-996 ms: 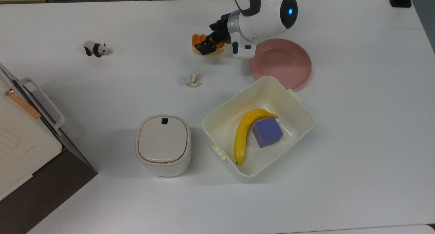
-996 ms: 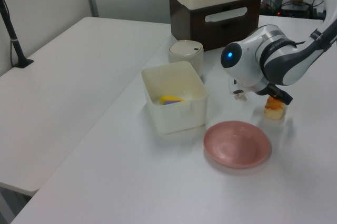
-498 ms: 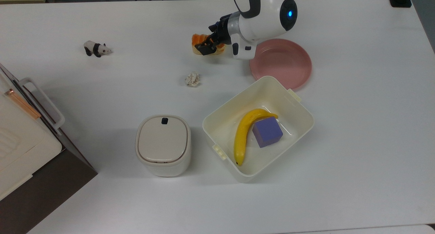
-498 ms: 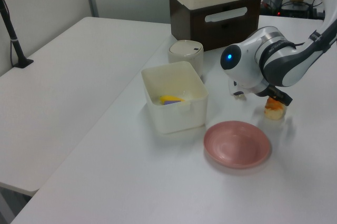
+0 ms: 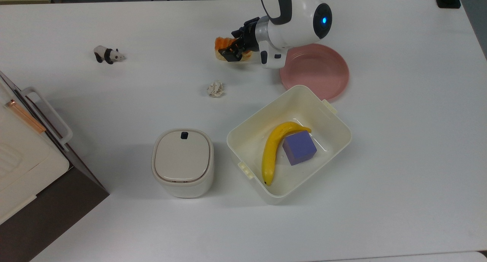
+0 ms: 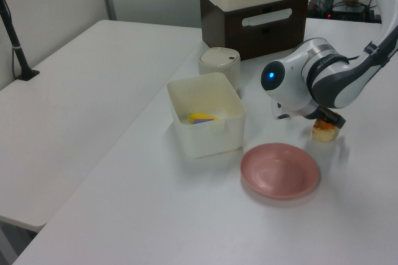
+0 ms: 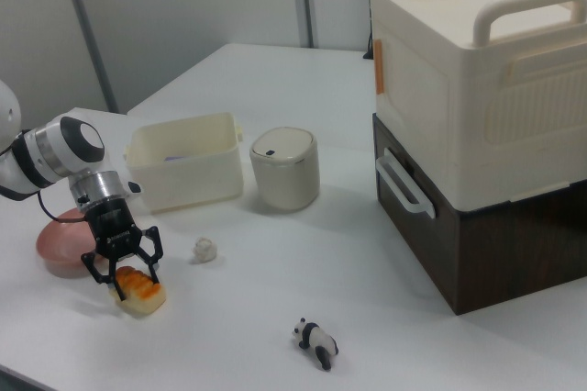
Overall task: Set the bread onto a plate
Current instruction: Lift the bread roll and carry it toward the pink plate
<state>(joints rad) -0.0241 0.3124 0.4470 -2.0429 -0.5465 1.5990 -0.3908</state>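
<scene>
Since a second ago your gripper [image 7: 123, 273] has sunk closer over the bread [image 7: 139, 293]; the loaf, the pink plate [image 5: 323, 69] and everything else sit where they were. The bread lies on the white table [image 5: 114, 102], just beside the plate's rim on the top view's left — a short carry, which is likely why the approach comes from the plate side.

Your jaws stand spread apart, one finger on either side of the loaf's near end in the right view, with nothing gripped yet. I judge that the spread is there to straddle the loaf across its narrow width, where the pale sides give flatter faces than the lumpy glazed top.

Your wrist points down at a slant, and the arm's last white link with its blue light hangs over the plate's edge in the top view. In the left view the forearm reaches in from the left view's right, with the gripper [image 6: 328, 119] low over the loaf [image 6: 324, 130].

The crumpled paper ball [image 5: 215, 89] and the cream bin [image 5: 331, 113], which holds a banana [image 5: 273, 149] and a purple block [image 5: 299, 147], lie well apart from the loaf — clear of the carry, as I judge it.
</scene>
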